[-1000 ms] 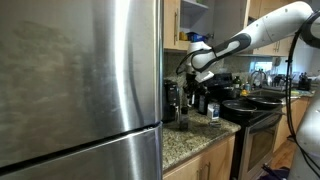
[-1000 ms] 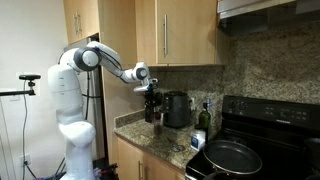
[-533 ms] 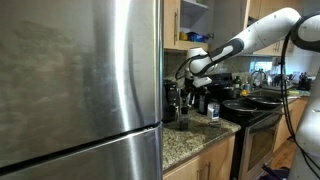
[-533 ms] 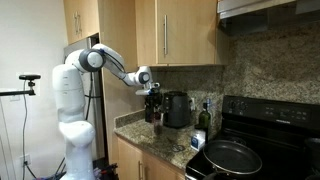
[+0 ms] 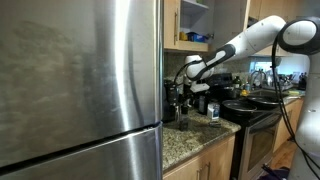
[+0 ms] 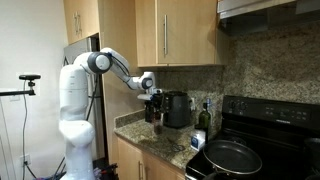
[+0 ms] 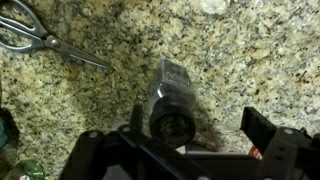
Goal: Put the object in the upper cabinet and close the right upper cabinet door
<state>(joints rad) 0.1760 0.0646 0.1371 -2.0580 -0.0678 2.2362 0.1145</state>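
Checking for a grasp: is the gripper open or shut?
Open: in the wrist view the gripper has fingers wide apart, a gap beside the dark container.

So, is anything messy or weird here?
Nothing looks spilled or broken. A pair of scissors lies loose on the granite counter, and the upper cabinet stands open, so you can see its shelves. Nothing else stands out.

The gripper [image 7: 200, 128] has opened wide and dropped lower over the dark object [image 7: 175, 100] on the counter [image 7: 90, 90]
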